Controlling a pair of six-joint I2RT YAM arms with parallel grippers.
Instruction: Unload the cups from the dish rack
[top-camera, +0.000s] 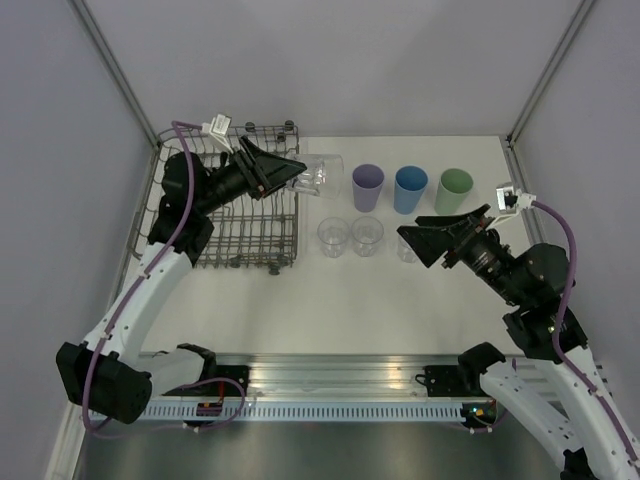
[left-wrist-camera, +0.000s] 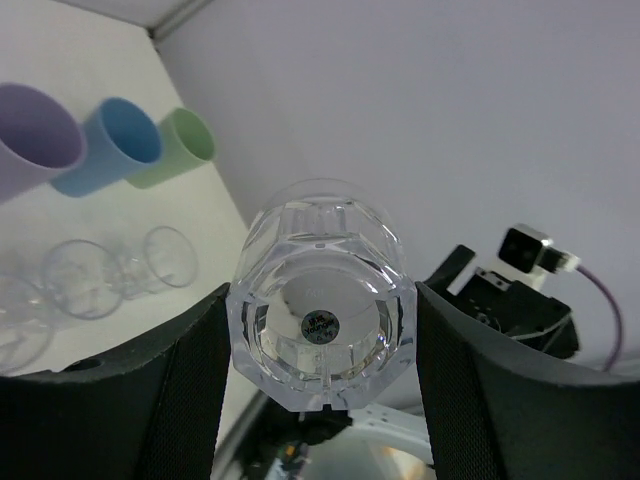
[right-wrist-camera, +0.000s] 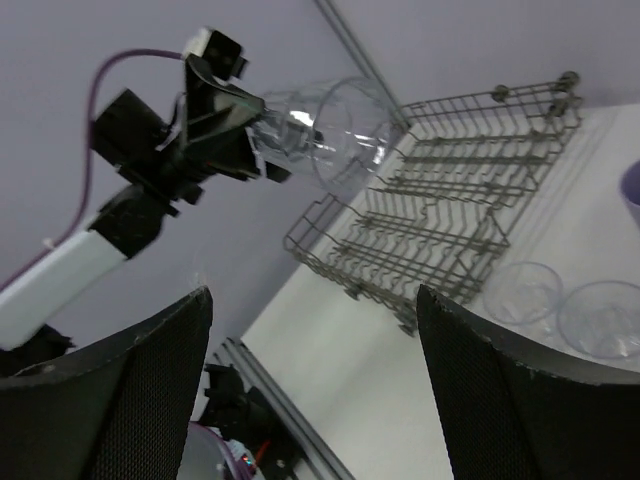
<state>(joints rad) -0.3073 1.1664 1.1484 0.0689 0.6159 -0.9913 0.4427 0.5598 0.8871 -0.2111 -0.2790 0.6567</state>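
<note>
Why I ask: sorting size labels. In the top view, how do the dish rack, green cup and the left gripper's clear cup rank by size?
1. Dish rack, by far the largest.
2-3. Clear cup and green cup look alike. The clear one is held up nearer the camera, so unranked.

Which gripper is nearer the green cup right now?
Right. The right gripper sits open just in front of the green cup; the left gripper holds a clear cup over by the dish rack.

left claw (left-wrist-camera: 320, 370) | clamps clear cup (left-wrist-camera: 320, 310) | pastel cups (left-wrist-camera: 120, 145) behind
</note>
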